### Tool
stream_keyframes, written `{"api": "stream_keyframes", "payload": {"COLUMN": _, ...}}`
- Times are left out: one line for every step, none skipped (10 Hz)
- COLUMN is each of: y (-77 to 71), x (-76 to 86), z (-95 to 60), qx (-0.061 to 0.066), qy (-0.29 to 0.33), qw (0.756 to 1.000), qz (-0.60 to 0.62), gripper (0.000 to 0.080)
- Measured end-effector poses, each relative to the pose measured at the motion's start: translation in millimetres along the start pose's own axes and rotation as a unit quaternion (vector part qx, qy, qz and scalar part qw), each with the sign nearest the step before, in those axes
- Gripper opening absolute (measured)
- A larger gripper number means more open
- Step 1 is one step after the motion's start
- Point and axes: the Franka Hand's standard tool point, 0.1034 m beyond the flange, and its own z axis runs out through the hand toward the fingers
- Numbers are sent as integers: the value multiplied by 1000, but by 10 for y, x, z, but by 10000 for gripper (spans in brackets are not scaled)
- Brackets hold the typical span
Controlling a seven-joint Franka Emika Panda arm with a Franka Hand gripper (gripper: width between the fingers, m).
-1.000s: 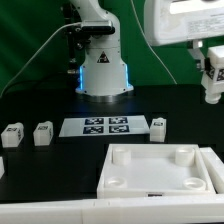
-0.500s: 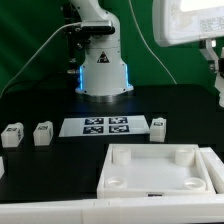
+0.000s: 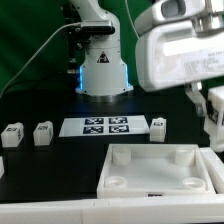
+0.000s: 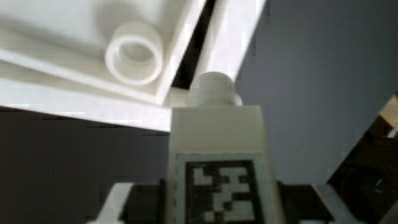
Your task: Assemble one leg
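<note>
My gripper (image 3: 212,104) is shut on a leg (image 3: 215,128), a small white block with a black-and-white tag, and holds it upright in the air above the right end of the white tray (image 3: 160,185). In the wrist view the leg (image 4: 215,130) stands between the jaws of the gripper (image 4: 217,204), its round tip pointing toward the tray's edge (image 4: 199,45), close to a round corner socket (image 4: 137,55). The leg does not touch the tray.
Three more legs lie on the black table: two at the exterior view's left (image 3: 12,135) (image 3: 42,133) and one (image 3: 158,125) beside the marker board (image 3: 95,126). The robot base (image 3: 104,70) is at the back. The arm's large white body (image 3: 185,50) fills the upper right.
The arm has come closer to the camera, now filling the upper right. The held leg has come lower, toward the tray's right end.
</note>
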Motion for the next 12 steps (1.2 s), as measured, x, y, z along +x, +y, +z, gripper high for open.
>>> {"api": "stream_keyframes", "payload": {"y": 32, "x": 10, "z": 24, "qx": -2, "qy": 6, "qw": 1000, "qz": -1, "gripper": 292}}
{"api": "stream_keyframes", "payload": {"y": 55, "x": -35, "z": 111, "qx": -2, "qy": 1, "qw": 1000, "qz": 2, "gripper": 292}}
{"api": "stream_keyframes", "payload": {"y": 73, "x": -53, "z": 156, "qx": -3, "qy": 3, "qw": 1000, "qz": 3, "gripper": 292}}
{"api": "stream_keyframes", "payload": {"y": 125, "x": -100, "z": 185, "qx": -5, "qy": 1, "qw": 1000, "qz": 4, "gripper": 292}}
{"api": "stream_keyframes", "payload": {"y": 195, "x": -162, "z": 208, "qx": -9, "qy": 5, "qw": 1000, "qz": 7, "gripper": 292}}
{"api": "stream_keyframes", "payload": {"y": 257, "x": -222, "z": 229, "qx": -12, "qy": 9, "qw": 1000, "qz": 8, "gripper": 292}}
{"api": "stream_keyframes", "payload": {"y": 319, "x": -234, "z": 264, "qx": -15, "qy": 15, "qw": 1000, "qz": 5, "gripper": 292}}
{"api": "stream_keyframes", "payload": {"y": 373, "x": -234, "z": 321, "qx": -16, "qy": 15, "qw": 1000, "qz": 2, "gripper": 292}}
{"api": "stream_keyframes", "payload": {"y": 395, "x": -216, "z": 361, "qx": -17, "qy": 17, "qw": 1000, "qz": 0, "gripper": 292}}
{"api": "stream_keyframes", "payload": {"y": 408, "x": -212, "z": 384, "qx": -18, "qy": 22, "qw": 1000, "qz": -2, "gripper": 292}}
{"api": "stream_keyframes", "payload": {"y": 408, "x": -216, "z": 394, "qx": -18, "qy": 23, "qw": 1000, "qz": -1, "gripper": 292}}
{"api": "stream_keyframes", "payload": {"y": 409, "x": -215, "z": 396, "qx": -19, "qy": 24, "qw": 1000, "qz": -1, "gripper": 292}}
